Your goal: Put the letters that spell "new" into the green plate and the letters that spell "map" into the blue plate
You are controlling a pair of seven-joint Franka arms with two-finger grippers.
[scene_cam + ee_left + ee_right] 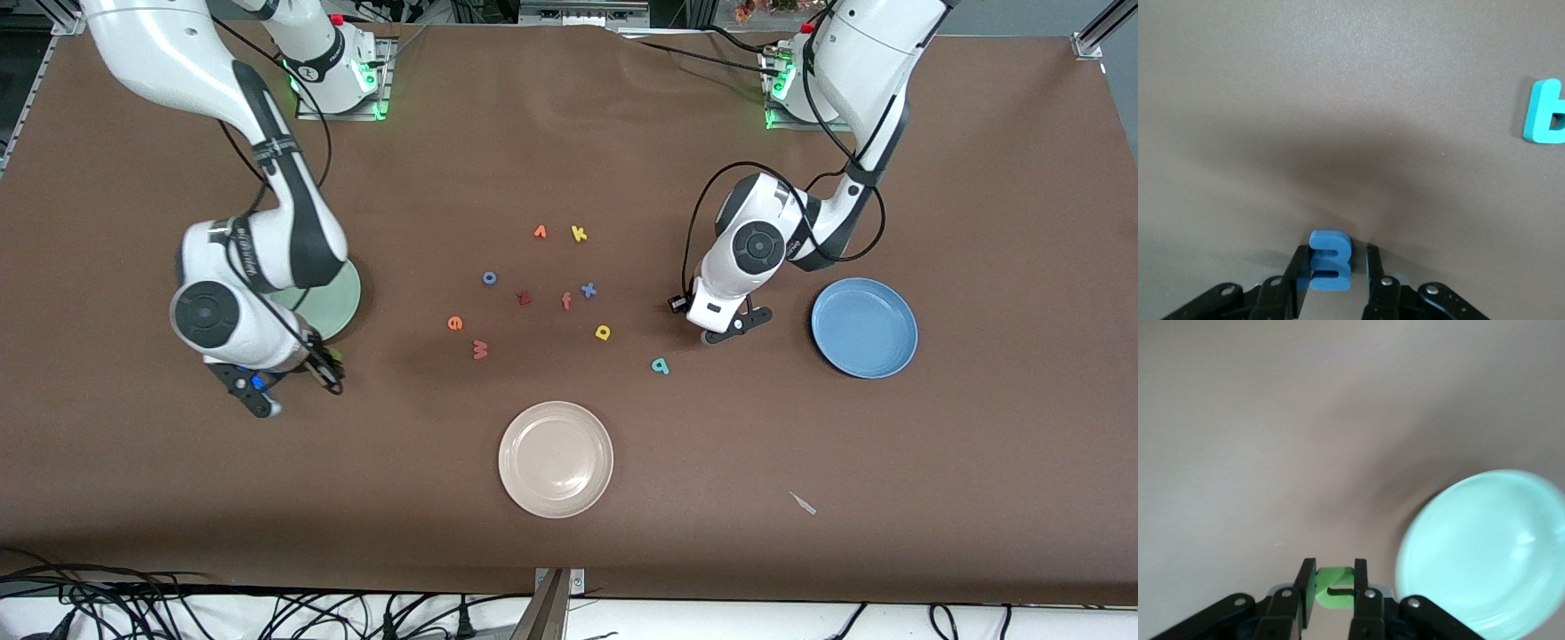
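My left gripper [736, 327] is low at the table beside the blue plate [864, 327], open. The light blue m [1330, 260] stands between its fingers, one finger against it and a thin gap at the other. My right gripper [327, 366] is shut on the green n [1335, 588], over the table by the rim of the green plate [338, 307], which my right arm partly hides. On the table lie the orange e [455, 324], salmon w [480, 349], yellow a [603, 332] and teal p [660, 365].
A beige plate [556, 459] sits nearest the front camera. Spare letters lie mid-table: yellow k [579, 234], an orange letter [540, 232], blue o [489, 278], blue x [588, 290], red-orange f [566, 301], a dark red one [524, 298]. A small pale scrap [803, 503] lies near the front edge.
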